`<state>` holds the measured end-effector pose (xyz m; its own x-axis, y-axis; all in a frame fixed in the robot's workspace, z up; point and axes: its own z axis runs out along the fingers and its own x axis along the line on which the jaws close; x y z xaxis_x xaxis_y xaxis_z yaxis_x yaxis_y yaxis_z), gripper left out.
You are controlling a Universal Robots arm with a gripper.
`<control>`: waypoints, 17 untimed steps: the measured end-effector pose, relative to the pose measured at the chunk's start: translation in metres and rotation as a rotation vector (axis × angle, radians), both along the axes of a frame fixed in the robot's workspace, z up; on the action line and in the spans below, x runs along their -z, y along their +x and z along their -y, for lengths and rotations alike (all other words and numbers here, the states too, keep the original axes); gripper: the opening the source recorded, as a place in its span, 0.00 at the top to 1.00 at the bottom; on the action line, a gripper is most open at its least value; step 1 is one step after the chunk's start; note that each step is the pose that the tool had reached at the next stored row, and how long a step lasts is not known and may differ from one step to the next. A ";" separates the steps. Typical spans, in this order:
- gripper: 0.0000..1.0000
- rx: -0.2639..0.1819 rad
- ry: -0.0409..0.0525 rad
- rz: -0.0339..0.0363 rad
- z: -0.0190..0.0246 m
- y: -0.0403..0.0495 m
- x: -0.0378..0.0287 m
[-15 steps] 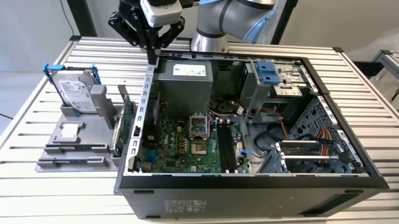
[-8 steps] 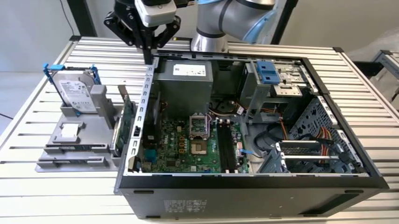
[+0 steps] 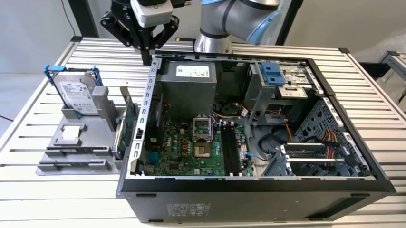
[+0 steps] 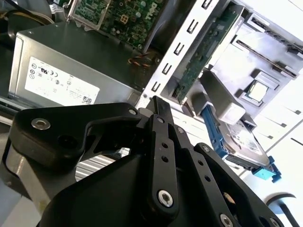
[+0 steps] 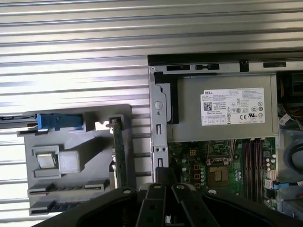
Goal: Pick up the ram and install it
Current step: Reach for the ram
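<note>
Blue-green ram sits in a slot of the grey holder on the tabletop, beside the open computer case, kept reachable from above; your end effector hangs over the case's rear corner, jaws together and empty, well apart from it

The arm, silver with pale blue joint caps, stands at the far side in the exterior view and bends toward that view's left. Its wrist carries a black gripper that points straight down. The linkage bars spread wide at the top and converge to a narrow tip. In both wrist views the gripper has its jaws pressed together, with nothing between them.
</note>
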<state>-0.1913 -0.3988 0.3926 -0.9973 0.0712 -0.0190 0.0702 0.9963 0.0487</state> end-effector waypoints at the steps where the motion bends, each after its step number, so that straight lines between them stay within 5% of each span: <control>1: 1.00 0.000 0.0000 0.0000 0.0000 -0.0010 0.0000; 17: 1.00 0.000 0.0001 0.0000 0.0000 -0.0162 0.0000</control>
